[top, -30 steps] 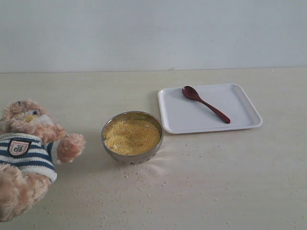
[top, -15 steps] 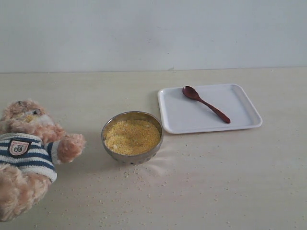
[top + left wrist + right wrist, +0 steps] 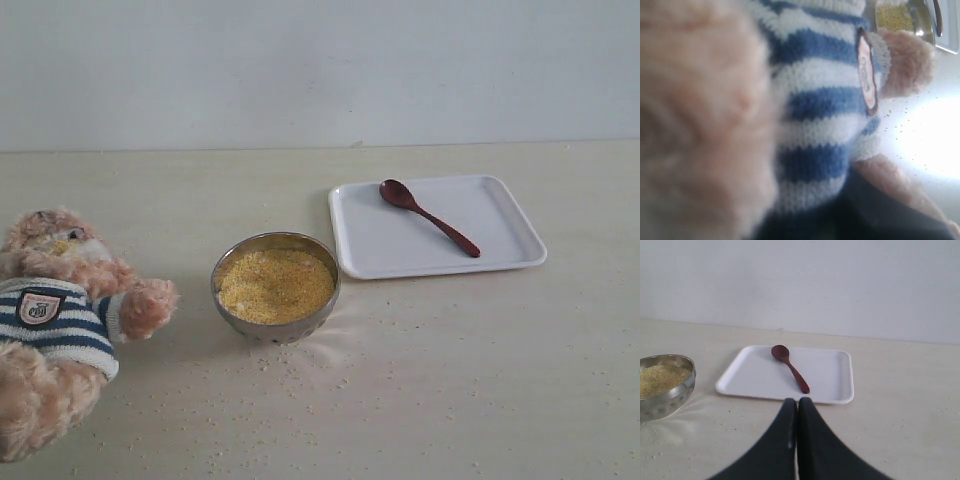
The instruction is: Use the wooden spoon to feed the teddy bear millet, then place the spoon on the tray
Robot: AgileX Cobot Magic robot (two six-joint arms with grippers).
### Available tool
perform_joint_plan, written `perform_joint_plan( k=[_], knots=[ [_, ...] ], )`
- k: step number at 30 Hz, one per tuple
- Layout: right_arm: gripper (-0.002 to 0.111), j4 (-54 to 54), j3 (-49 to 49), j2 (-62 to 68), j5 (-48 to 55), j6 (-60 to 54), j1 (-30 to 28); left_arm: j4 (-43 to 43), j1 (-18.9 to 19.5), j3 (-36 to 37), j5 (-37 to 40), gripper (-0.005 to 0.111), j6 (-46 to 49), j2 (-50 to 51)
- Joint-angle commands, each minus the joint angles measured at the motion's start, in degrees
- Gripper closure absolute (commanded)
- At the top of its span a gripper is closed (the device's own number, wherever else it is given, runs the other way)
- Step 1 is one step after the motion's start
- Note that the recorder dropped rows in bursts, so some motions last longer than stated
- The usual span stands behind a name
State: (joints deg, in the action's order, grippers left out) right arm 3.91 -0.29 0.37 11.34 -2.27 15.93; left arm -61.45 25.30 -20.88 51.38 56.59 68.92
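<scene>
The teddy bear (image 3: 60, 310) lies at the table's left edge in its striped shirt, one paw reaching toward the steel bowl (image 3: 275, 320) heaped with millet (image 3: 275, 284). The wooden spoon (image 3: 428, 216) lies diagonally on the white tray (image 3: 500, 225), behind and right of the bowl. No arm shows in the exterior view. My right gripper (image 3: 797, 401) is shut and empty, high over the table. The bear's shirt (image 3: 815, 100) fills the middle of the left wrist view. My left gripper is only a dark blur (image 3: 850, 215) against it.
Loose millet grains (image 3: 300, 375) are scattered on the pale tabletop in front of the bowl. A plain light wall runs behind the table. The bowl (image 3: 665, 390) sits to one side of the tray in the right wrist view.
</scene>
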Motion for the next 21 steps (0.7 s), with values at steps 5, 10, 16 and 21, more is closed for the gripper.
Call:
perform_joint_plan(
  k=[5, 10, 16, 21],
  knots=[
    [0.108, -0.08, 0.29, -0.37, -0.40, 0.17, -7.57, -1.23, 0.08, 0.08, 0.52, 0.099, -0.01, -0.57],
    [0.108, -0.08, 0.29, -0.37, -0.40, 0.17, -11.37, -1.23, 0.08, 0.08, 0.52, 0.099, -0.01, -0.57],
    [0.108, 0.05, 0.29, -0.37, -0.40, 0.26, -12.03, -1.23, 0.08, 0.08, 0.52, 0.099, -0.01, -0.57],
    [0.108, 0.05, 0.29, -0.37, -0.40, 0.26, -12.03, -1.23, 0.08, 0.08, 0.52, 0.099, -0.01, -0.57]
  ],
)
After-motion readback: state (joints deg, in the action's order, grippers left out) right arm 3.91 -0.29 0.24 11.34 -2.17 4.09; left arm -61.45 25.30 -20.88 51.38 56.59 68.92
